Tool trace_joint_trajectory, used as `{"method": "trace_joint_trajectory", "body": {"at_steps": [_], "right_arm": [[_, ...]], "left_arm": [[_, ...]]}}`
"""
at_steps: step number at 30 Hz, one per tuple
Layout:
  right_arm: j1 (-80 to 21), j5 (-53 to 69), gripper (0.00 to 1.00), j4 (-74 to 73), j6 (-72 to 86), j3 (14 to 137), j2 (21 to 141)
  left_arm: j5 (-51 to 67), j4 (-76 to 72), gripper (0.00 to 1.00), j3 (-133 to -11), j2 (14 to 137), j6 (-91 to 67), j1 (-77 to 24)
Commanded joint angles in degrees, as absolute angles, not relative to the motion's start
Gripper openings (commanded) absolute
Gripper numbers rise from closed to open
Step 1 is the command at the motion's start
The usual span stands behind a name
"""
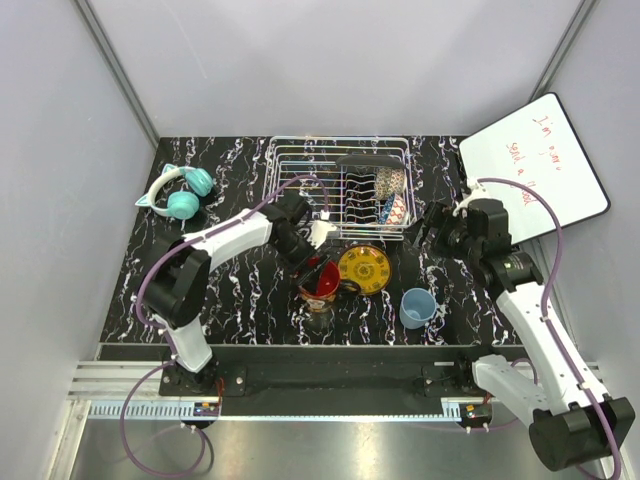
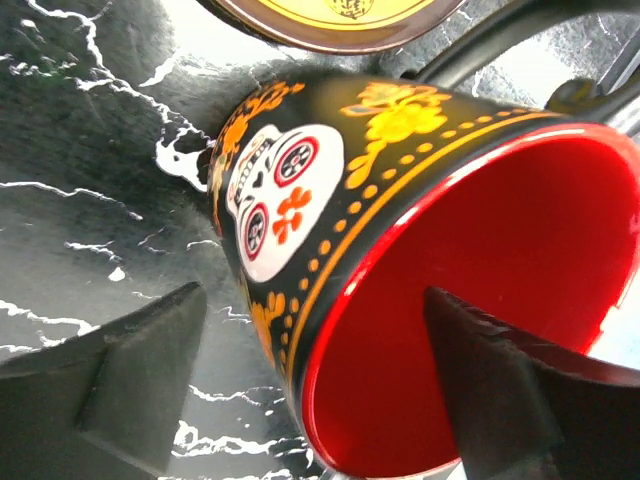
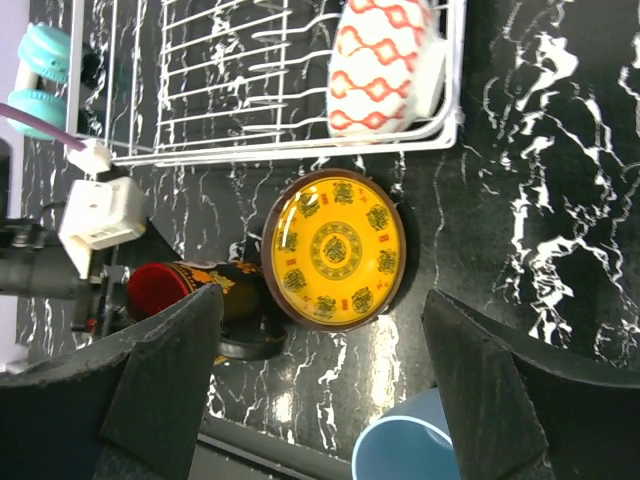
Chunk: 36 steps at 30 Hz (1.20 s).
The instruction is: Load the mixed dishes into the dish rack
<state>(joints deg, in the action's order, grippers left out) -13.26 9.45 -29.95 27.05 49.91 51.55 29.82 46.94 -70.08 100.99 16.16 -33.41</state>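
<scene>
Mug (image 2: 400, 250): black, skull pattern, red inside, upright | left gripper (image 2: 315, 305): wide, astride rim | right gripper (image 3: 320, 310): wide, empty

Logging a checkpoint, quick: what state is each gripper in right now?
Left gripper: open, one finger inside the mug, not clamped.
Right gripper: open, holding nothing.

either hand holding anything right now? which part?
Nothing held yet. Left hand is open, straddling the rim of the dark mug, one finger inside its mouth, not clamped. Right hand is open and empty.
</scene>
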Motion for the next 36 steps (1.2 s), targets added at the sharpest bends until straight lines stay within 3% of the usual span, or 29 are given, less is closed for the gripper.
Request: {"method": "trace_joint_trajectory", "body": {"at_steps": [1, 2, 4, 6, 7, 8, 10, 19, 23, 29, 36], "right_arm": [[-13.4, 13.5, 0.88, -32.3, 25.3, 54.7, 54.2], [-13.4, 13.7, 0.87, -32.6, 25.1, 55.8, 55.4], [-13.5, 14.1, 0.87, -33.0, 25.1, 56.3, 55.9], [-13.5, 14.2, 0.87, -32.9, 25.0, 56.3, 55.8], [-13.4, 14.0, 0.87, -33.0, 25.0, 56.3, 55.9], [-13.4, 14.1, 0.86, -33.0, 25.0, 56.1, 55.9], [-13.4, 14.1, 0.86, -33.0, 25.1, 56.0, 55.7], [-13.5, 14.7, 0.86, -32.5, 24.8, 56.5, 56.7], [-13.5, 16.8, 0.86, -30.2, 24.8, 58.7, 58.7], [-13.5, 27.9, 0.91, -21.2, 32.5, 66.5, 64.7], [-13.4, 47.7, 0.93, -2.2, 47.4, 69.4, 70.4]], "left_arm": [[30.7, 44.6, 0.74, -68.1, 98.9, 17.4, -33.5], [30.8, 44.7, 0.66, -68.0, 98.7, 17.5, -33.5], [30.8, 44.6, 0.64, -67.9, 98.2, 17.5, -33.5], [30.8, 44.7, 0.47, -67.8, 97.9, 17.7, -33.6], [30.8, 44.7, 0.37, -67.8, 98.0, 17.6, -33.6], [31.0, 45.1, 0.20, -67.7, 98.0, 17.6, -33.6], [31.1, 45.6, 0.02, -67.5, 98.2, 17.6, -33.7], [32.9, 50.3, 0.00, -68.3, 95.2, 19.3, -33.6], [33.5, 53.0, 0.00, -79.4, 89.5, 19.0, -31.8], [26.0, 48.4, 0.00, -99.0, 83.6, 19.9, -29.7], [18.4, 34.5, 0.00, -105.5, 81.7, 30.8, -28.9]]}}
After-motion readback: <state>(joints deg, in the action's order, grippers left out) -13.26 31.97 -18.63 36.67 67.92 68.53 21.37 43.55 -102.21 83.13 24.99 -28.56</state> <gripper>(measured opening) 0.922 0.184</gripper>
